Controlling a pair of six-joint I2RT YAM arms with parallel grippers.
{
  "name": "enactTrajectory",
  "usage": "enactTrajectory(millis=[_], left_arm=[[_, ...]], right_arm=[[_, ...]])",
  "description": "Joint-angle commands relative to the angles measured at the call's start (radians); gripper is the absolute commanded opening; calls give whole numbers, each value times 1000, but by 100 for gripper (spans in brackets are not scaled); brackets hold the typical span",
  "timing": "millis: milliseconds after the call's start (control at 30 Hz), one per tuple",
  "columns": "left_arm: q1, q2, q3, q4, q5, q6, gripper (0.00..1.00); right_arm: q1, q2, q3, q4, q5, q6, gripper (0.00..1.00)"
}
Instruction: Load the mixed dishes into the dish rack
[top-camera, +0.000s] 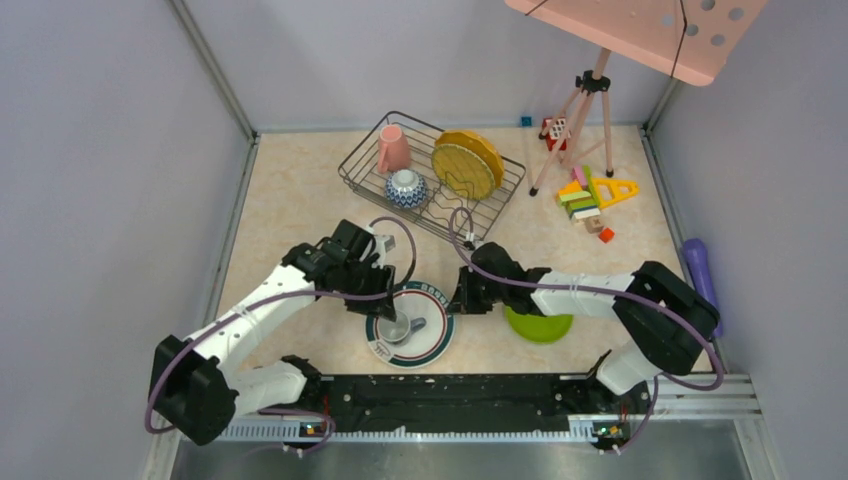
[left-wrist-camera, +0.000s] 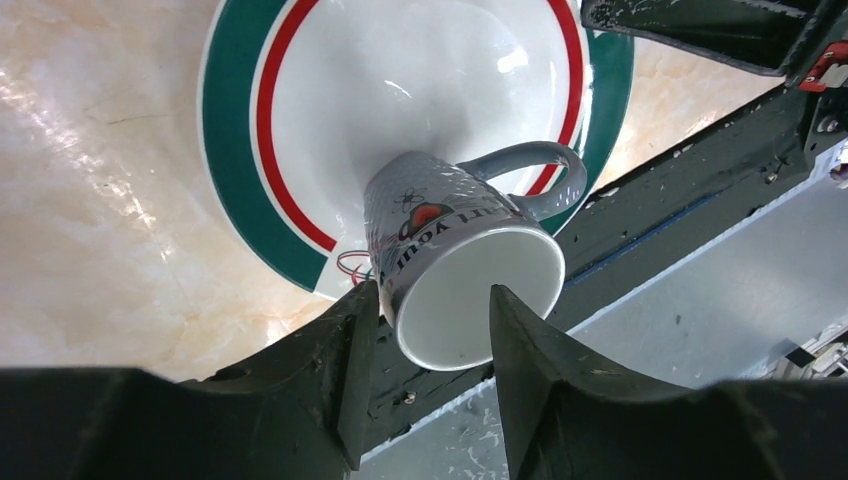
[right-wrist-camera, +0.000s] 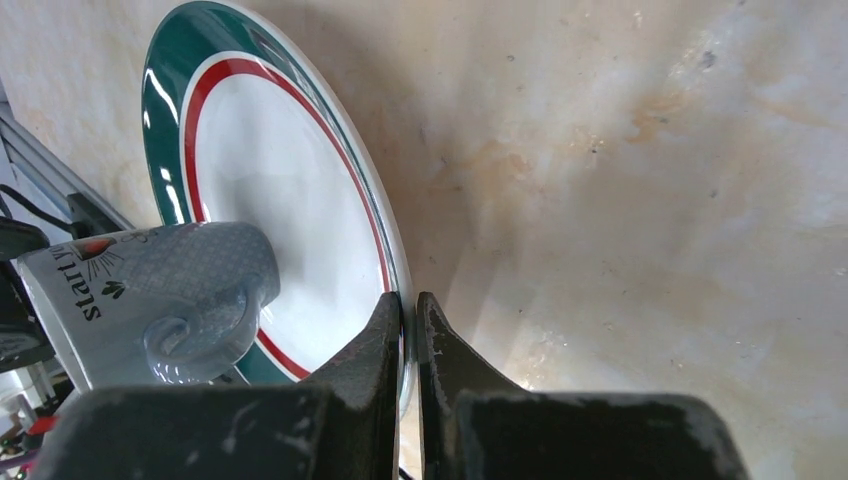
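Observation:
A green-rimmed white plate (top-camera: 432, 300) with a red ring lies near the table's front. A grey-white printed mug (top-camera: 398, 329) stands upright on the plate. My left gripper (top-camera: 388, 308) is open at the mug's mouth (left-wrist-camera: 480, 300): one finger is against the outer wall and the other is in front of the opening. My right gripper (top-camera: 458, 297) is shut on the plate's right rim (right-wrist-camera: 405, 300). The dark wire dish rack (top-camera: 362, 165) at the back holds a pink mug (top-camera: 393, 148), a blue-white bowl (top-camera: 406, 188) and yellow plates (top-camera: 467, 163). A lime green plate (top-camera: 538, 326) lies under my right arm.
Colourful toy blocks (top-camera: 590, 195) and a pink tripod (top-camera: 582, 110) stand at the back right. A purple object (top-camera: 697, 266) lies by the right wall. A pink perforated board (top-camera: 650, 30) hangs above. The black base rail (top-camera: 470, 392) runs along the near edge.

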Motion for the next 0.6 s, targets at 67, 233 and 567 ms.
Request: enactTrajectory(millis=[67,233,567], left_arm=[[-49,54,29,59,-48,-16,48],[-54,111,40,59,-84,-26,30],[-52,119,209,-49,-211,-20,0]], right_arm=[[-37,-40,-7,-7,77,-31,0],[-47,-55,-17,-14,82,-30,0],[-79,-150,-38,-121,180,-34,0]])
